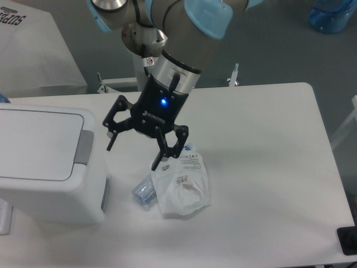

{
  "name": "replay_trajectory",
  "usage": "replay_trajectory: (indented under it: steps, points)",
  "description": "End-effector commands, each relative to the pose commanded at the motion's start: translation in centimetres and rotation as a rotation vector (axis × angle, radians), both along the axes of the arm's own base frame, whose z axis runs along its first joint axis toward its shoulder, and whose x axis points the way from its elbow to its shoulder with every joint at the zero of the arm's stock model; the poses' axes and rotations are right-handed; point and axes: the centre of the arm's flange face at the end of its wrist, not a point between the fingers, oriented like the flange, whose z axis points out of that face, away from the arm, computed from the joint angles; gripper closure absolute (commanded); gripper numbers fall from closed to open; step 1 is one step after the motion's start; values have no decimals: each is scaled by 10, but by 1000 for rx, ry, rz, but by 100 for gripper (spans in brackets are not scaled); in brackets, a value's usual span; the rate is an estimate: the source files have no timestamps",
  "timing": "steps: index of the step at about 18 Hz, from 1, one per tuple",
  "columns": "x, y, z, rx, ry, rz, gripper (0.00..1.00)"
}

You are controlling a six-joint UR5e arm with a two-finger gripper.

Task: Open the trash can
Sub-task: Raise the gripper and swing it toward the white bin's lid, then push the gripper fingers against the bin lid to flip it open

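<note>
The trash can [47,162] sits at the left edge of the white surface [268,167], lid shut, its long axis running left to right and its grey push tab [85,147] facing right. The hand [134,151] hangs beside the tab, fingers spread, grasping nothing, above a clear packet [181,187].

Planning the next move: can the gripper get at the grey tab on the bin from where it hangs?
Probably yes. The gripper hangs with jaws open just right of the tab on the bin; nothing lies between them. The packet sits off to the other side.
</note>
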Motion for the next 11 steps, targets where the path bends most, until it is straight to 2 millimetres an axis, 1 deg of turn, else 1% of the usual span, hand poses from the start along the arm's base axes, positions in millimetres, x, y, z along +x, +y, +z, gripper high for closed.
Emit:
replay_trajectory:
  steps: [2,3,5,6,9,11]
  points:
    - [7,0,-11,8,8,-7,0]
    - [16,5,-15,12,15,-23,0]
    - [23,13,-19,23,28,-43,0]
    - [22,17,-23,22,27,-47,0]
    - [21,19,-27,21,26,-49,0]
    - [20,22,-33,14,24,-53,0]
